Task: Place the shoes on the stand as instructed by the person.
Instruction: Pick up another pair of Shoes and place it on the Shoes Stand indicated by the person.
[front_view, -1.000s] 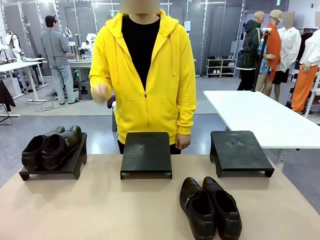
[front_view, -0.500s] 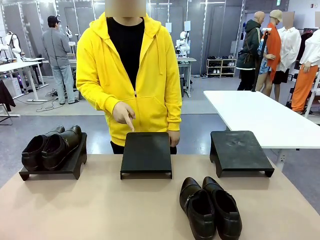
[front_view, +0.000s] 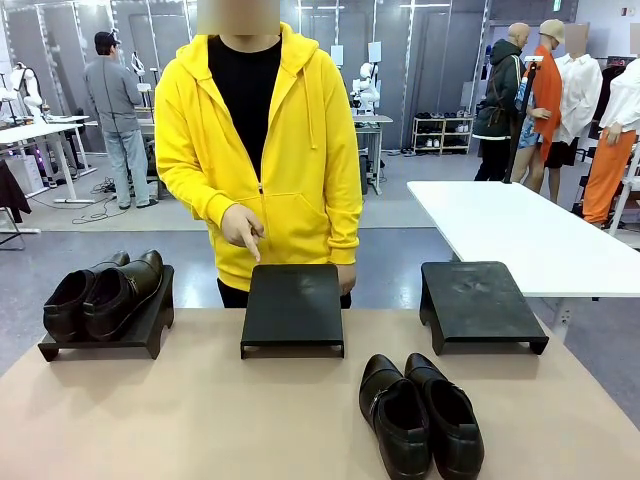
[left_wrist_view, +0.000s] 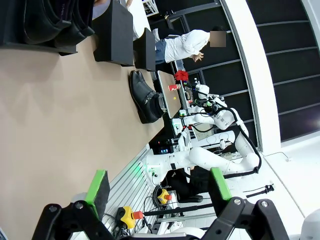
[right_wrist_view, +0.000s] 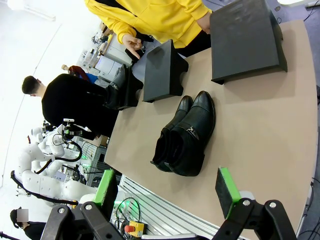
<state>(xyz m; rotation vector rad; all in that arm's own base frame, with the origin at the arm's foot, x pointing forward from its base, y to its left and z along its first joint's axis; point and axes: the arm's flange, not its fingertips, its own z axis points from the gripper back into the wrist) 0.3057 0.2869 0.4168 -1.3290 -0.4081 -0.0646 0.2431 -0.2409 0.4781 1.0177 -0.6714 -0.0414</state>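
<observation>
Right wrist view, nearest the robot: the right gripper (right_wrist_view: 166, 192) hangs at the near edge of the tan table (right_wrist_view: 260, 130), its green-padded fingers spread wide with nothing between them. The left gripper (left_wrist_view: 159, 186), seen from its own wrist camera, is likewise wide apart and empty, just off the table's edge. Closest on the tabletop in the front view is the buckled pair (front_view: 420, 415) of glossy black dress shoes. It sits right of centre, the two shoes touching side by side, toes away from the robot, with the small metal buckle showing on the left shoe's side. Beyond them, three low black stands line the far edge. The left stand (front_view: 110, 335) carries the plain pair (front_view: 100, 295), the shoes pressed together and angled with toes away from the robot and to its right. The middle stand (front_view: 292, 305) and the right stand (front_view: 480, 300) have bare tops, and the buckled pair lies on the table in front of the gap between these two. Behind the middle stand is the person (front_view: 260, 150), in a bright yellow zip-up hoodie over a black shirt. One hand (front_view: 243, 226) is held above the stand's far left corner, its index finger aimed down at the top. The other hand (front_view: 346, 277) hangs just behind the stand's far right corner. Farther back, a white table (front_view: 520, 235) stands off to the right on the workshop floor.
</observation>
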